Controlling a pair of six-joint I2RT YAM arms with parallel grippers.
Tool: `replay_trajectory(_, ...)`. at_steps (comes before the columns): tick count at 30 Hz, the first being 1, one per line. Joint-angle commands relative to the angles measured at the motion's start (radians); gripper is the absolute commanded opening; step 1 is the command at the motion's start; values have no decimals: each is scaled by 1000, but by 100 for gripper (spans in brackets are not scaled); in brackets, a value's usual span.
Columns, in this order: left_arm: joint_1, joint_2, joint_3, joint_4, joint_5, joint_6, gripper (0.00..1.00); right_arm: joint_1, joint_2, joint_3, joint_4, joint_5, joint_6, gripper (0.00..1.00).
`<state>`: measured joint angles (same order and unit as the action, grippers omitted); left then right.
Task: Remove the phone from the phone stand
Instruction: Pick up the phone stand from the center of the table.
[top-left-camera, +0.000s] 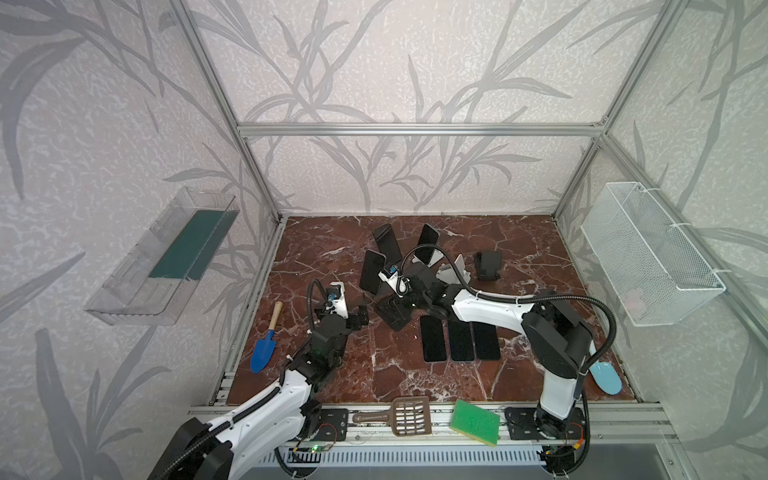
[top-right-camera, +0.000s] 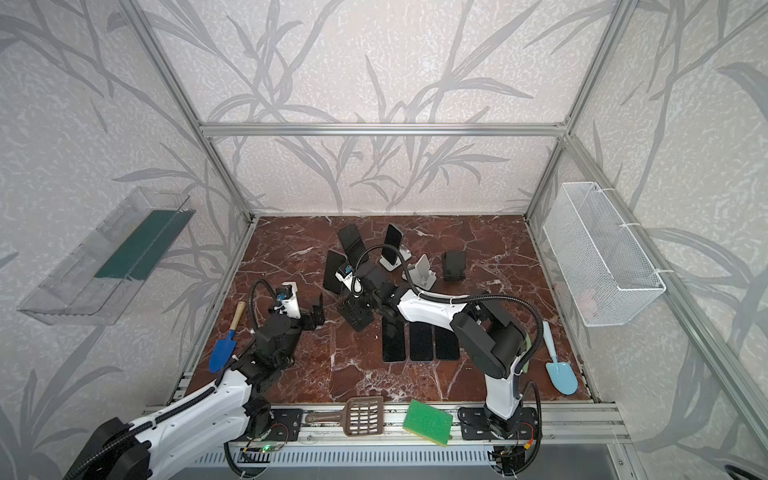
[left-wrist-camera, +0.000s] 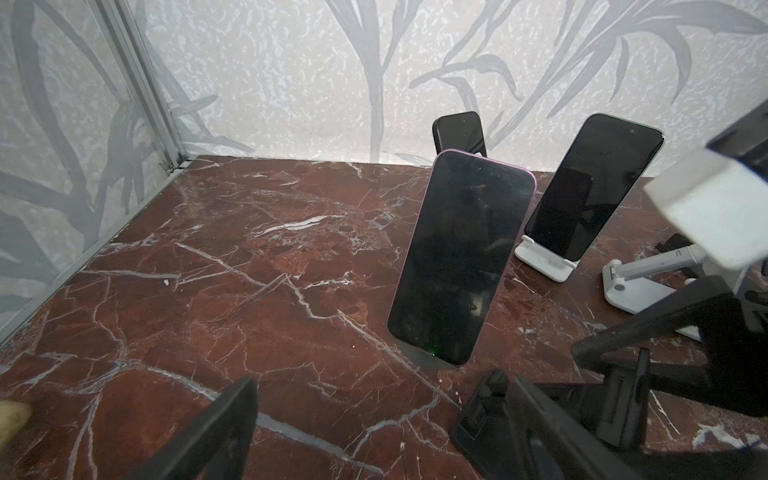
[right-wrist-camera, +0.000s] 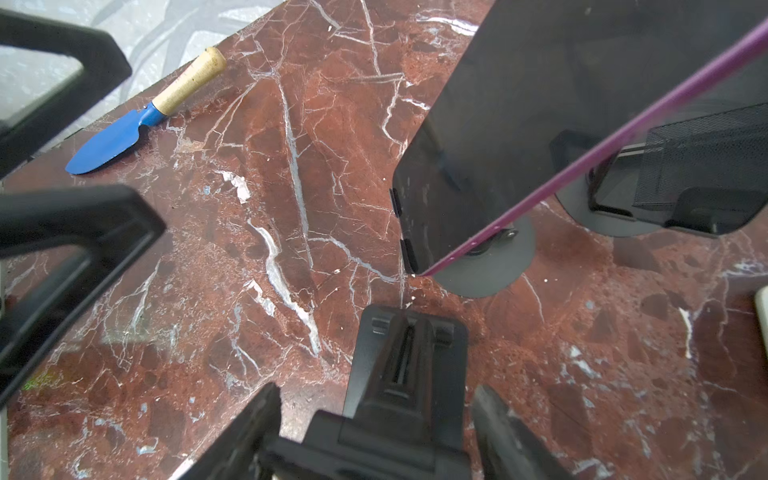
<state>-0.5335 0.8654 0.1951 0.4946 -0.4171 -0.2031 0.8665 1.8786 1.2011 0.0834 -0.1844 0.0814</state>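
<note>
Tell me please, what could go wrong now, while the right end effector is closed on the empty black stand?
1. The right end effector grips the empty black stand, not a phone; lifting it may swing it into the purple-edged phone leaning close by and topple it.
2. The right arm hangs over three flat phones; lowering it could scrape them.

Six phones (top-left-camera: 433, 338) (top-left-camera: 460, 340) (top-left-camera: 486, 340) (top-left-camera: 387, 241) (top-left-camera: 371, 272) (top-left-camera: 428, 243), six phone stands (top-left-camera: 455, 270) (top-left-camera: 487, 264) (top-left-camera: 395, 318) (top-left-camera: 435, 260) (right-wrist-camera: 490, 270) (right-wrist-camera: 706, 158), two small shovels (top-left-camera: 264, 353) (top-right-camera: 562, 374), one litter scoop (top-left-camera: 409, 415), one sponge (top-left-camera: 474, 422) and two wall bins (top-left-camera: 166, 257) (top-left-camera: 652, 257)
</note>
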Motion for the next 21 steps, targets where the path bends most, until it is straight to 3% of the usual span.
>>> replay_trajectory(1,5,8,46,35,-1,22,94,0,-55,-15,7,-7,29,63)
replay_trajectory(4,6,6,57,36,17,26,94,0,-95,-6,-22,-3,31,62)
replay_trajectory(8,6,12,85,72,134,63,94,-3,-191,-5,-73,2,17,61)
replay_trajectory(13,7,72,126,168,155,78,94,-48,-313,-2,-160,-9,19,58)
replay_trajectory(21,5,234,207,287,261,58,94,-239,-455,35,-268,99,52,56)
